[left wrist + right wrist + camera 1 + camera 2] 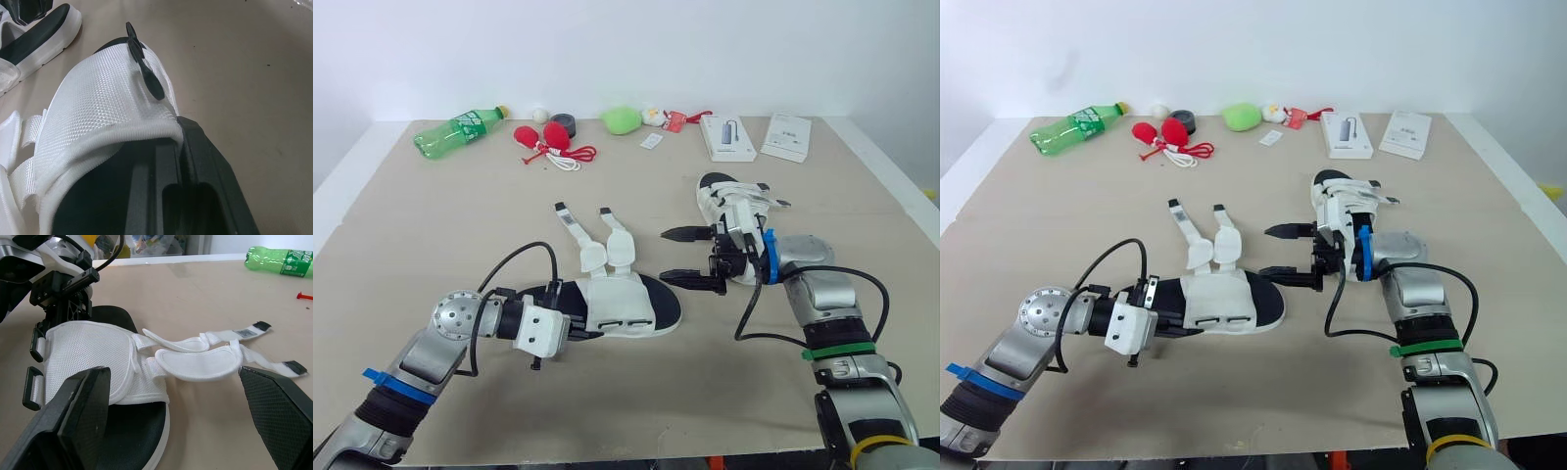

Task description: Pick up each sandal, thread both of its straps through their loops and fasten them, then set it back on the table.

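Your left gripper (578, 332): jaws pinched together on the rear edge of the upper of the white mesh, black-soled sandal (626, 302), which lies on the beige table (450, 225) with both straps unfastened. Your right gripper (690, 257): jaws wide apart, empty, just beside the toe.

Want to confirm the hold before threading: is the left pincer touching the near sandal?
Touching. The left wrist view shows the left pincer pushed into the near sandal, whose white mesh upper lies directly on it.
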Robot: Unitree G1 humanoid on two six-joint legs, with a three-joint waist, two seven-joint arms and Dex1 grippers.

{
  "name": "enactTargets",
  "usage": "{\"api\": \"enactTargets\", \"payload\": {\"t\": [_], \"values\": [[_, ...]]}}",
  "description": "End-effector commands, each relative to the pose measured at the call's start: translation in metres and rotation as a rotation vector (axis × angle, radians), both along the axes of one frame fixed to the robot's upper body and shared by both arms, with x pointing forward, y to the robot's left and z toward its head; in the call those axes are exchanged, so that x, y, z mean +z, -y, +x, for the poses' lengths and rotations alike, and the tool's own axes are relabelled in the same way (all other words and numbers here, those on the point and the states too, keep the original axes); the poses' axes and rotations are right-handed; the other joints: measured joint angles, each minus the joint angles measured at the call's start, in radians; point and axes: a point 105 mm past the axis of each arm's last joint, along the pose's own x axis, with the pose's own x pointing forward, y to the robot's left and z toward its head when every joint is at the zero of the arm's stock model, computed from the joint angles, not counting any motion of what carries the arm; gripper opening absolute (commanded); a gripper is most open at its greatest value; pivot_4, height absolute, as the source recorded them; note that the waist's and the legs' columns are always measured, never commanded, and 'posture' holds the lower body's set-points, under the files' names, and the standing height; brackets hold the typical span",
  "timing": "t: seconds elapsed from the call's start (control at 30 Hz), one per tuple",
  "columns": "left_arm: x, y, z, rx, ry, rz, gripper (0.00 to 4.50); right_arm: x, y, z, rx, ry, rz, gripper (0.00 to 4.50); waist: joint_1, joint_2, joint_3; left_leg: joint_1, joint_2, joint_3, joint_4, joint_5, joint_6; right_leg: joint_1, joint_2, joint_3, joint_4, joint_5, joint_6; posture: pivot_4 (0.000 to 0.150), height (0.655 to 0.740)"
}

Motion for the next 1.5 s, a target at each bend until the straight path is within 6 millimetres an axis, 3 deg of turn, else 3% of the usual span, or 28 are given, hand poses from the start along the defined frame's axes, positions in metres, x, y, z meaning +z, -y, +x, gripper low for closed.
{"api": "enactTargets", "payload": {"t": [0.03,0.23,0.43,0.67,0.77,0.83,1.0,1.07,1.1,1.33,1.5], "values": [[0.000,-0.002,0.001,0.004,0.009,0.018,0.04,0.007,0.004,-0.002,0.017,0.033,0.007,4.50,0.000,0.000,0.000,0.000,0.000,0.000,0.000,0.000,0.000,0.000,0.000,0.000,0.000,0.000,0.000,0.150,0.7400],[0.002,-0.002,0.003,0.059,-0.045,-0.008,0.04,0.002,0.008,-0.015,0.105,0.023,-0.025,4.50,0.000,0.000,0.000,0.001,0.000,0.000,0.001,0.000,0.000,0.002,0.000,0.000,0.000,0.000,0.000,0.150,0.7400],[0.015,-0.002,0.001,0.086,-0.111,-0.053,1.61,0.000,0.010,-0.015,0.115,0.039,-0.044,4.50,-0.001,0.000,0.000,0.002,0.000,0.000,0.001,0.000,0.001,0.002,0.000,0.000,0.001,0.001,0.000,0.150,0.7400],[0.022,-0.025,-0.019,0.175,-0.285,-0.046,1.61,-0.006,0.014,-0.016,0.118,0.043,-0.092,4.50,-0.002,0.000,0.000,0.002,0.001,0.000,0.001,0.000,0.001,0.002,0.000,0.000,0.001,0.000,0.000,0.150,0.7400],[0.034,-0.041,-0.022,0.257,-0.458,-0.107,1.69,-0.010,0.013,-0.018,0.130,0.038,-0.126,3.65,-0.003,0.000,0.001,0.002,0.001,0.000,0.001,0.000,0.001,0.002,0.001,0.000,0.001,0.000,-0.001,0.150,0.7400],[0.041,-0.049,-0.019,0.302,-0.532,-0.139,1.69,-0.012,0.012,-0.020,0.142,0.033,-0.141,2.86,-0.003,0.000,0.001,0.002,0.002,0.000,0.001,0.000,0.001,0.002,0.001,-0.001,0.002,-0.002,-0.004,0.150,0.7400],[0.060,-0.059,0.004,0.421,-0.632,-0.314,1.69,-0.025,-0.001,-0.030,0.183,0.032,-0.190,1.05,-0.002,0.000,0.001,0.002,0.002,0.000,0.003,0.000,0.001,0.002,0.001,-0.001,0.002,-0.002,-0.005,0.150,0.7400],[0.067,-0.058,0.015,0.453,-0.627,-0.379,1.69,-0.028,-0.003,-0.031,0.188,0.029,-0.198,0.66,-0.002,0.000,0.001,0.002,0.002,0.000,0.003,0.000,0.001,0.002,0.001,-0.001,0.002,0.000,-0.002,0.150,0.7400],[0.070,-0.058,0.023,0.483,-0.618,-0.418,1.69,-0.029,-0.006,-0.032,0.186,0.025,-0.207,0.12,-0.001,0.000,0.001,0.002,0.002,0.000,0.003,0.000,0.001,0.002,0.001,-0.001,0.002,0.000,-0.001,0.150,0.7400],[0.065,-0.057,0.073,0.689,-0.722,-0.554,1.69,-0.043,-0.030,-0.031,0.165,0.015,-0.260,0.05,-0.003,-0.001,0.000,0.002,0.002,-0.001,0.005,0.000,0.001,0.002,0.002,-0.001,0.003,0.001,0.000,0.150,0.7400],[0.062,-0.057,0.089,0.737,-0.858,-0.641,1.69,-0.049,-0.030,-0.029,0.162,0.040,-0.319,0.05,-0.003,-0.001,0.000,0.001,0.001,-0.002,0.007,0.000,0.001,0.003,0.002,-0.002,0.004,0.001,0.001,0.150,0.7400]]}}
